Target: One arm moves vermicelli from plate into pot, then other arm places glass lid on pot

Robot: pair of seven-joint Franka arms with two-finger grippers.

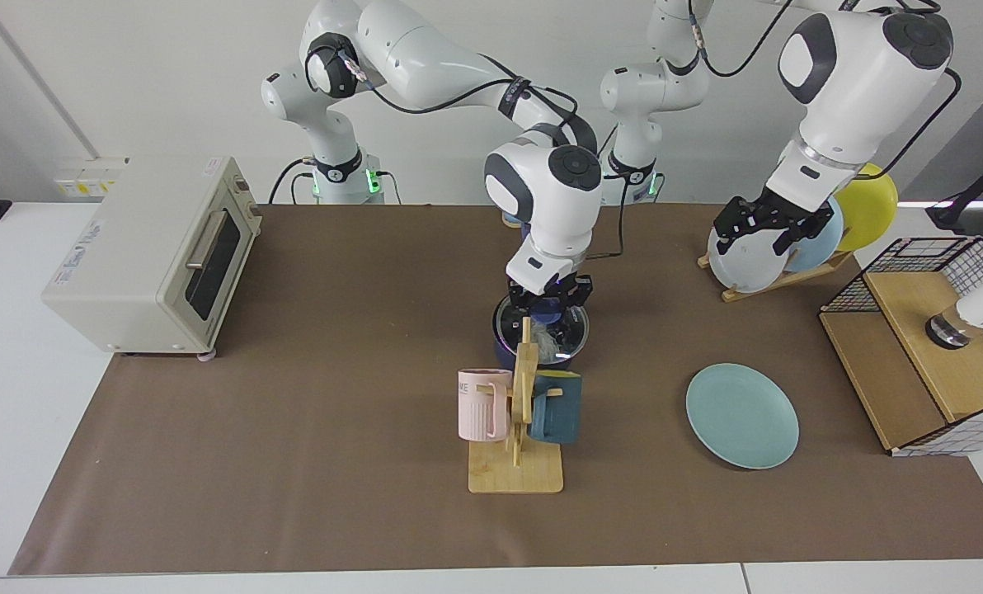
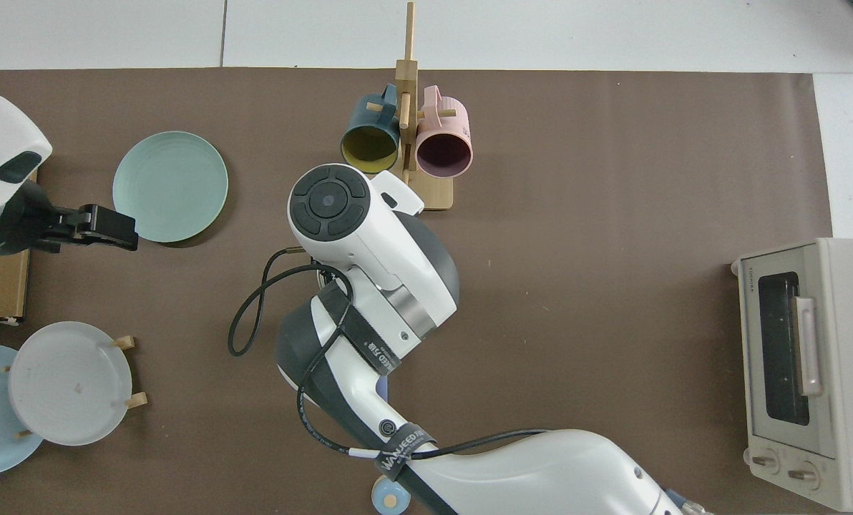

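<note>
Right gripper (image 1: 549, 304) clamps the lid (image 1: 543, 328) by its knob, over the pot (image 1: 533, 351) mid-table; vermicelli (image 1: 547, 342) inside. Glass is heavy, slick, brittle: knob is the only sane hold. Plate (image 1: 742, 416) bare. Left gripper (image 1: 768, 228) waits, fingers empty and parted.

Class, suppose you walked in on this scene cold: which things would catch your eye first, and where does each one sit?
Mid-table, the right gripper sits at the blue knob of the glass lid on the dark pot, with white vermicelli showing through the glass. In front stands a wooden mug rack, and the bare teal plate lies to the side. The left gripper waits raised before the upright plates.
</note>
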